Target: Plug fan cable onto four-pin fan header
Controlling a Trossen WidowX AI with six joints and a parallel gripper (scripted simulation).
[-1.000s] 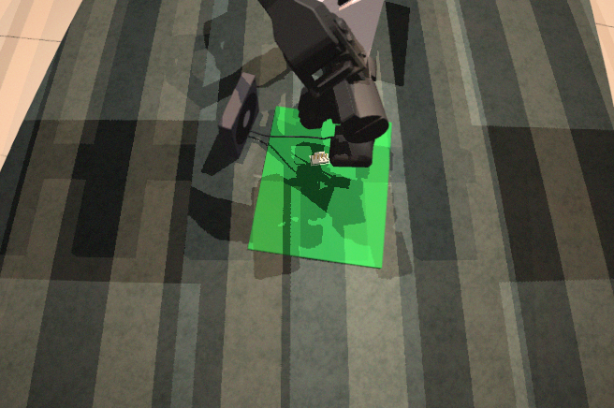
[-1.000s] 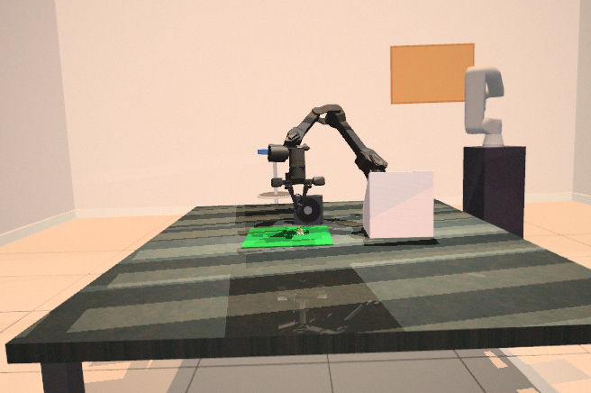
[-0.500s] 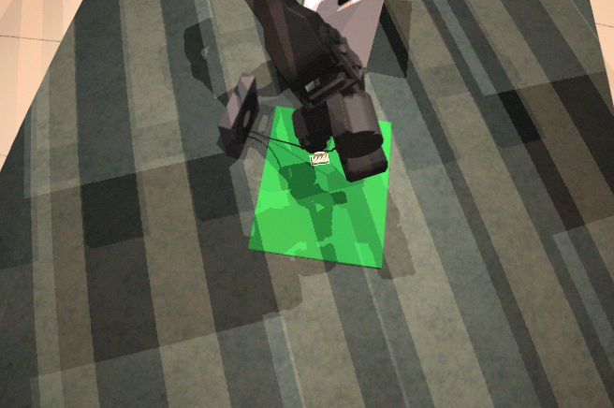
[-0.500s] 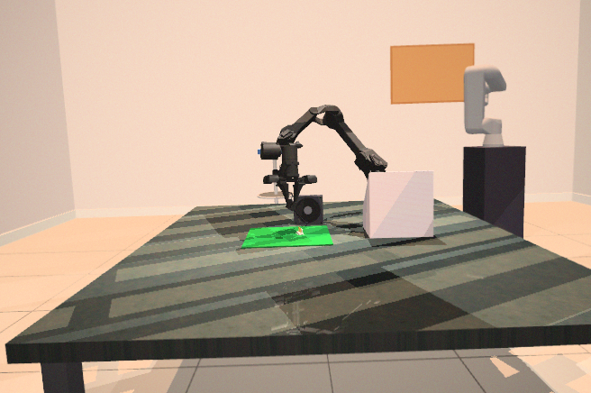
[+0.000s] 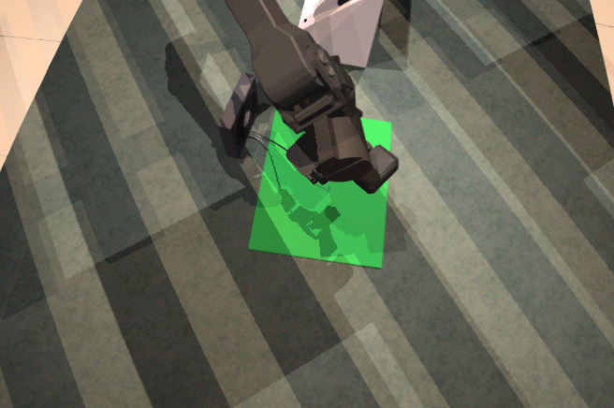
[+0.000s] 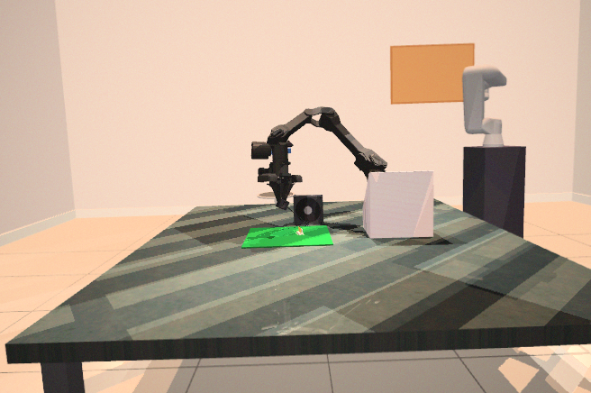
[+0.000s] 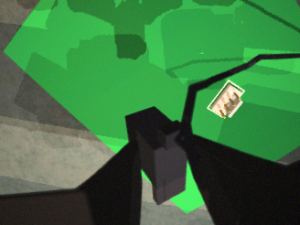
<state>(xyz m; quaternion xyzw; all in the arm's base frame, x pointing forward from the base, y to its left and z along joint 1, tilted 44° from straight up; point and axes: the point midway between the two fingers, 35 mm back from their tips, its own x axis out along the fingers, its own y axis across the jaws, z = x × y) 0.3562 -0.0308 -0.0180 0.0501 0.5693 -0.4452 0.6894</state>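
Holding plug clamped in hand, above board, header unfilled; if we lower unturned, plug could catch header's rim and slip askew.
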